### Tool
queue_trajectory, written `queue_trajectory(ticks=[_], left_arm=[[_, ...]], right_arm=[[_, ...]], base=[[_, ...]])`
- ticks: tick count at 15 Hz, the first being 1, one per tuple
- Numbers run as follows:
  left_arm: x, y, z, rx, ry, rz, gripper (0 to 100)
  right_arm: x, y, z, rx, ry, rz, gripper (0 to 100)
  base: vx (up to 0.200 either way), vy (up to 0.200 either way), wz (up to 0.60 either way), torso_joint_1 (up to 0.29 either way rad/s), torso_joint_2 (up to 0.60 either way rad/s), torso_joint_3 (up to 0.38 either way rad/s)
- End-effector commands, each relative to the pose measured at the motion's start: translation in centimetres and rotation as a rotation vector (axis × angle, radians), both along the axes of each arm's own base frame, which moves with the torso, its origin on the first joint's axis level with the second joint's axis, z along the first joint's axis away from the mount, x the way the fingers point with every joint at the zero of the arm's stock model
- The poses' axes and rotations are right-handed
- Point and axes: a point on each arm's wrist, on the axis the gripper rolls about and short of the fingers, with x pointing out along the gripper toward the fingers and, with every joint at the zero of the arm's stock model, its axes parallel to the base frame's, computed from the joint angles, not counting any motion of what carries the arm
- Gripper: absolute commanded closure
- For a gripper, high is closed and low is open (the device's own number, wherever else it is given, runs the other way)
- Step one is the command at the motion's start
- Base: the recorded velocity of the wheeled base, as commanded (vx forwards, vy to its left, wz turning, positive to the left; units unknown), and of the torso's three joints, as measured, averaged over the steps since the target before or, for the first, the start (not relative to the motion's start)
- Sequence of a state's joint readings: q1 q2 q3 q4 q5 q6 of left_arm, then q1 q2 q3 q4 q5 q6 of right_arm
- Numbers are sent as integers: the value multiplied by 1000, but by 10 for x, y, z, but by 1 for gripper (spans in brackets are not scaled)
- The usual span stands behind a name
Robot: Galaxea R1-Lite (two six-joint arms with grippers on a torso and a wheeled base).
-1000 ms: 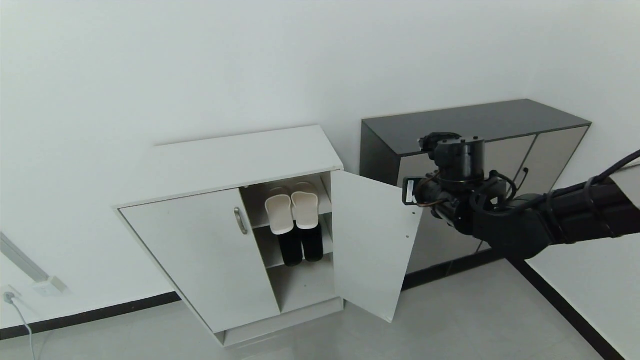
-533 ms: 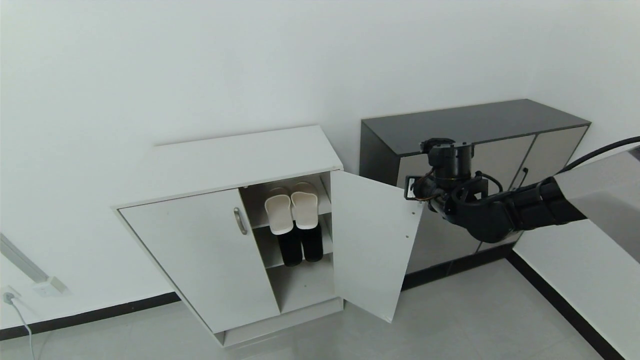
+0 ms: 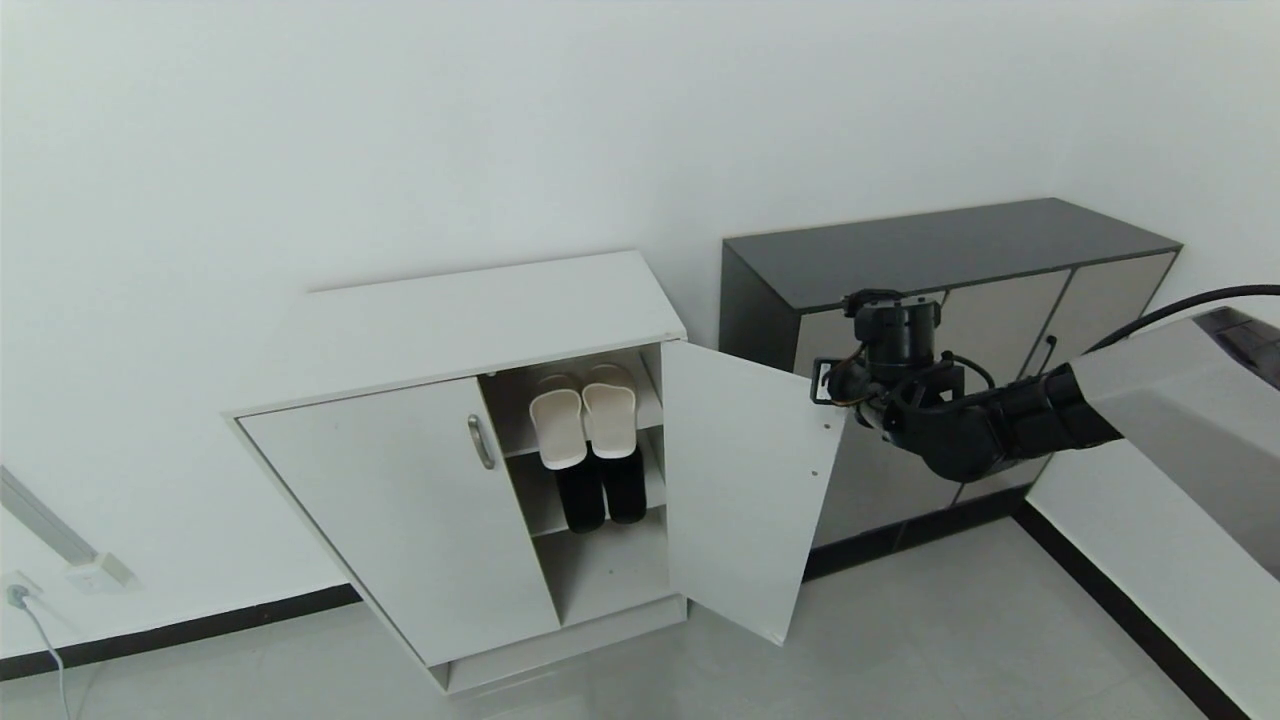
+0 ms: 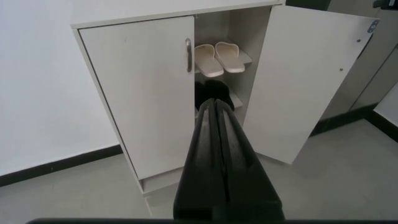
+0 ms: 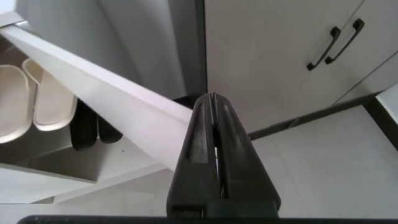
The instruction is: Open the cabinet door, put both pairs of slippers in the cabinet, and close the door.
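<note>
The white cabinet (image 3: 480,330) stands against the wall with its left door (image 3: 400,510) closed and its right door (image 3: 745,480) swung open. Inside, a white pair of slippers (image 3: 585,425) lies on the upper shelf and a black pair (image 3: 600,495) on the shelf below. My right gripper (image 3: 825,385) is at the open door's upper outer corner, fingers shut on nothing (image 5: 213,102). The door's edge (image 5: 106,87) runs just ahead of it. My left gripper (image 4: 214,102) is shut and empty, facing the cabinet and hiding part of the black slippers (image 4: 214,87).
A dark grey cabinet (image 3: 950,250) with black handles (image 5: 339,43) stands right of the white one, just behind my right arm. A wall with a black baseboard (image 3: 1130,620) closes the right side. A socket and cable (image 3: 20,595) sit low at the left. Bare floor lies in front.
My right arm has stretched away from the camera, with its gripper staying by the open door's upper corner. The door and slippers have not moved.
</note>
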State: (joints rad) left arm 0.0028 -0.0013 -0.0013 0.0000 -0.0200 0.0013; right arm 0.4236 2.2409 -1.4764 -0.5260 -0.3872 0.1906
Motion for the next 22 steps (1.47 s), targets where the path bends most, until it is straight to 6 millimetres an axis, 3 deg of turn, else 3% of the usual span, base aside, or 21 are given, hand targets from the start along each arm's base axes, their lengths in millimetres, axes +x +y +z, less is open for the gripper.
queue_trajectory(ticks=[1,6,13,17,22], left_arm=[[0,0,0,0,1,0,100],[0,0,0,0,1,0,100],[0,0,0,0,1,0,100],[0,0,0,0,1,0,100],[0,0,0,0,1,0,100]], right_arm=[[3,0,-6,-5,10,-3,100],[13,-5,-16,-12,27,-19,100],[10,-4,-16,-18,45,-10,100],[-10,9,-9,-27,63,32,100],[-55,43,-2,-43,84,146,100]], base=[[0,0,0,0,0,0],[0,0,0,0,0,0],[0,0,0,0,0,0],[0,0,0,0,0,0],[0,0,0,0,0,0]])
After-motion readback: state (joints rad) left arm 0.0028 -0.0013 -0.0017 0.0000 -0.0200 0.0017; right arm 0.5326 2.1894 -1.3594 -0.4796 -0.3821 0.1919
